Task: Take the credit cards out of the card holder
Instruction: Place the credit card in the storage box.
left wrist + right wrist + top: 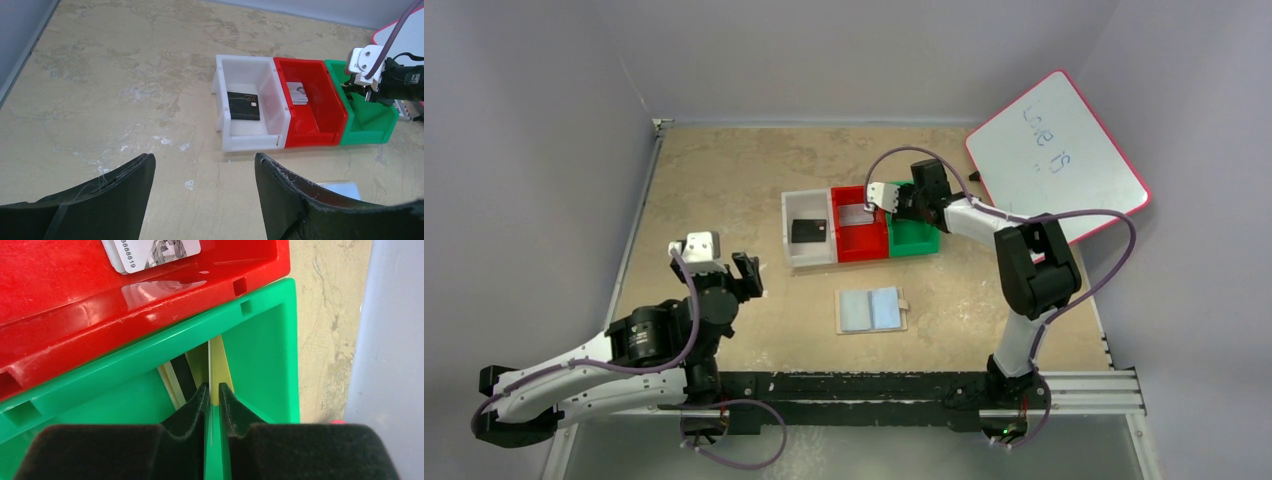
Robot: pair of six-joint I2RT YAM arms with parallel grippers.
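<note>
The right gripper [213,387] reaches down into the green plastic bin [260,340]. Its jaws are only a narrow slit apart. A thin yellowish card [221,360] stands on edge in that slit and rises past the fingertips into the bin. The pictures do not show whether the pads press the card or merely flank it. Just left of the card, a yellowish card with a dark stripe also lies in the bin. Beyond the fingertips, touching the green bin's wall, is the red plastic bin [75,315]. A white card with printed digits [150,250] lies flat in it.

The left gripper [203,160] hovers above the mottled beige table [724,170] with its jaws wide apart and nothing between them. Ahead of it and a little to its right, the three bins sit side by side and touching. The white plastic bin [245,59] is closest, and a black card with gold lettering [243,105] lies flat on its floor.

The flat tan card holder [871,310] lies open on the table, its two light-blue pockets facing up. It is well apart from both grippers, on the near side of the bins from the right gripper and off to the left gripper's right.

A red-rimmed whiteboard with blue writing [1056,150] lies tilted behind the right gripper.
</note>
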